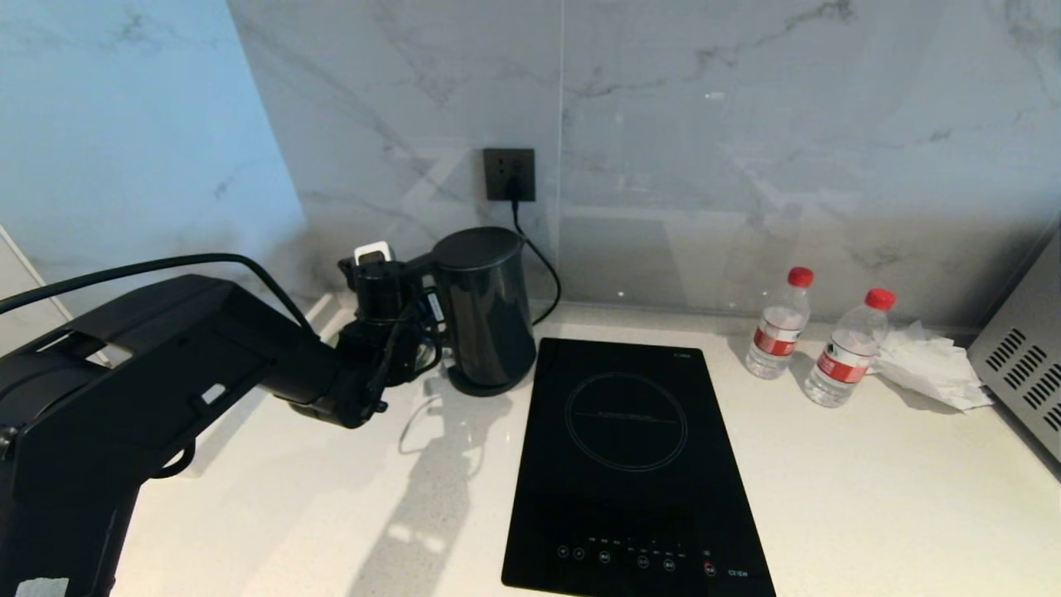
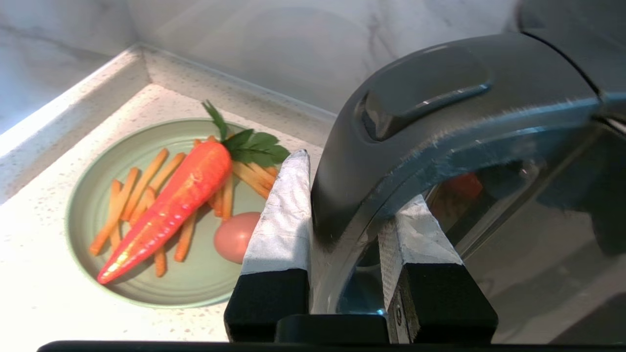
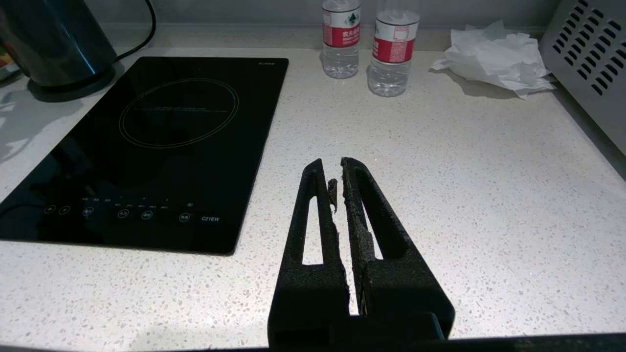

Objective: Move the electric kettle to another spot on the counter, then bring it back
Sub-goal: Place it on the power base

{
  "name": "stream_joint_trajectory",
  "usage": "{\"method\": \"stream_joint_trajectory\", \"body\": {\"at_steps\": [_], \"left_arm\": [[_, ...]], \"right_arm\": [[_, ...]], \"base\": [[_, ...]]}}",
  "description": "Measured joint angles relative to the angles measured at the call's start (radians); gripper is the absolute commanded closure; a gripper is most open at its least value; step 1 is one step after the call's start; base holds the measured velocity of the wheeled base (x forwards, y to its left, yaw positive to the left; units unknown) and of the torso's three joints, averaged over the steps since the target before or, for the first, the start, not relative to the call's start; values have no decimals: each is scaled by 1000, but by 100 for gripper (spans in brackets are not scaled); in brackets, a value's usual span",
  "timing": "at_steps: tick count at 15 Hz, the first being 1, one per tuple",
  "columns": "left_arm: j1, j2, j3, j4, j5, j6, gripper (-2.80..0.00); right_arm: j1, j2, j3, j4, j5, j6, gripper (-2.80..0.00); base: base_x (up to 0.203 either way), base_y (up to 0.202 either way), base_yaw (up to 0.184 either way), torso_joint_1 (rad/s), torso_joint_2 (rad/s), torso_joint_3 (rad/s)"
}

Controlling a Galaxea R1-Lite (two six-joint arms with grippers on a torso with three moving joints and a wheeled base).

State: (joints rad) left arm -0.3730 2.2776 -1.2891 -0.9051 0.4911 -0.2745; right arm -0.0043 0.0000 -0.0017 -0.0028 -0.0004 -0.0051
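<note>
The electric kettle [image 1: 489, 307], a tall glossy black jug, stands at the back of the counter [image 1: 829, 497] on a round black base, left of the hob. My left gripper [image 1: 417, 308] reaches in from the left and is shut on the kettle's loop handle. In the left wrist view the two white-taped fingers [image 2: 286, 210] of that gripper [image 2: 357, 178] clamp either side of the handle [image 2: 440, 98]. My right gripper [image 3: 332, 164] hangs shut and empty over bare counter [image 3: 464, 195], right of the hob, and the kettle [image 3: 54, 44] lies far off at that frame's corner.
A black induction hob [image 1: 630, 464] lies mid-counter. Two water bottles [image 1: 777, 323] [image 1: 850, 348], crumpled tissue [image 1: 928, 365] and a grey vented appliance [image 1: 1024, 373] sit at the right. A wall socket [image 1: 509, 174] feeds the cord. A green plate [image 2: 98, 195] with carrot and egg fills the corner.
</note>
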Motion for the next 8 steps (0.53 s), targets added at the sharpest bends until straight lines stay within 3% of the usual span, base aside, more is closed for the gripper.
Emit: {"method": "stream_joint_trajectory", "body": {"at_steps": [8], "left_arm": [[-3,13,-7,7,-6,3,0]], "right_arm": [[0,0,0,0,0,0,0]], "base": [[0,0,0,0,0,0]]}}
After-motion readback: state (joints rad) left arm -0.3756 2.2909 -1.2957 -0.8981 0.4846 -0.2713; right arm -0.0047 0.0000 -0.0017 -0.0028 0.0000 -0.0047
